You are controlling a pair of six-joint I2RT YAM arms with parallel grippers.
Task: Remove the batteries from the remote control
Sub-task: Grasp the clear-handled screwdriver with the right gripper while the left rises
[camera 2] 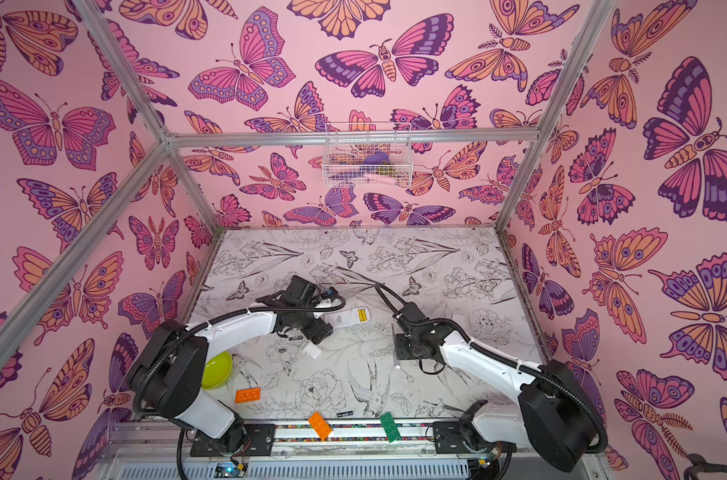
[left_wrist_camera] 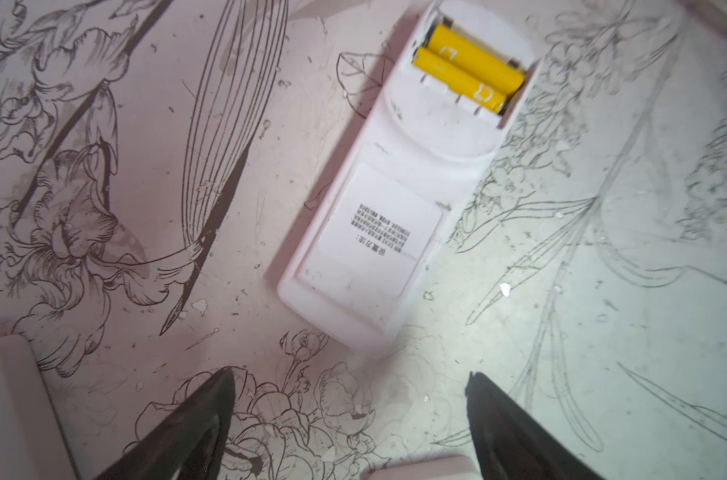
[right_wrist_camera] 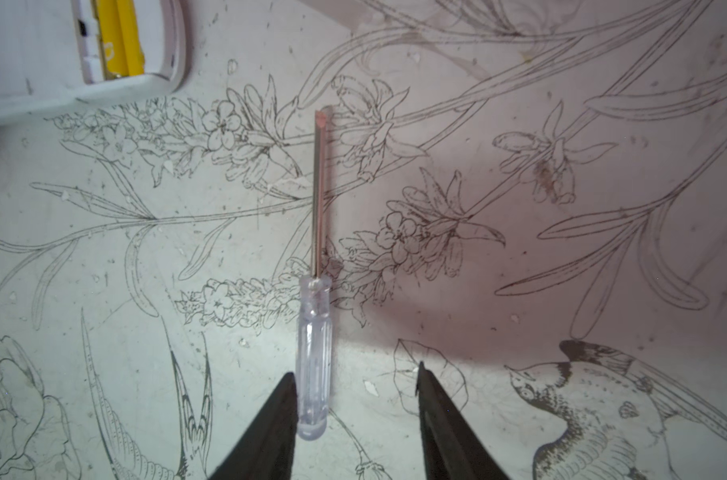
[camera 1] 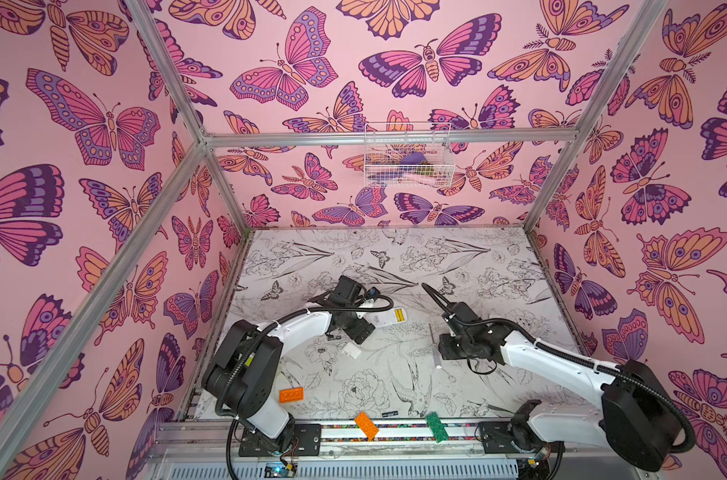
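The white remote control point(camera 1: 384, 319) point(camera 2: 345, 319) point(left_wrist_camera: 378, 232) lies face down mid-table with its battery bay uncovered. Two yellow batteries point(left_wrist_camera: 470, 70) point(right_wrist_camera: 121, 37) point(camera 1: 400, 314) sit side by side in the bay. My left gripper point(left_wrist_camera: 350, 376) point(camera 1: 359, 330) hovers just short of the remote's near end, open and empty. My right gripper point(right_wrist_camera: 355, 370) is open over the table. A clear-handled screwdriver point(right_wrist_camera: 314, 353) point(camera 1: 434, 345) lies flat between its jaws, its handle near one finger and well apart from the other. The small white cover point(camera 1: 351, 352) point(camera 2: 312, 351) lies near the left gripper.
Two orange bricks point(camera 1: 291, 394) point(camera 1: 366, 424) and a green brick point(camera 1: 436, 427) lie near the front rail. A yellow-green bowl point(camera 2: 216, 370) sits behind the left arm's base. A wire basket point(camera 1: 407, 156) hangs on the back wall. A white edge point(left_wrist_camera: 4, 407) shows beside the left fingers.
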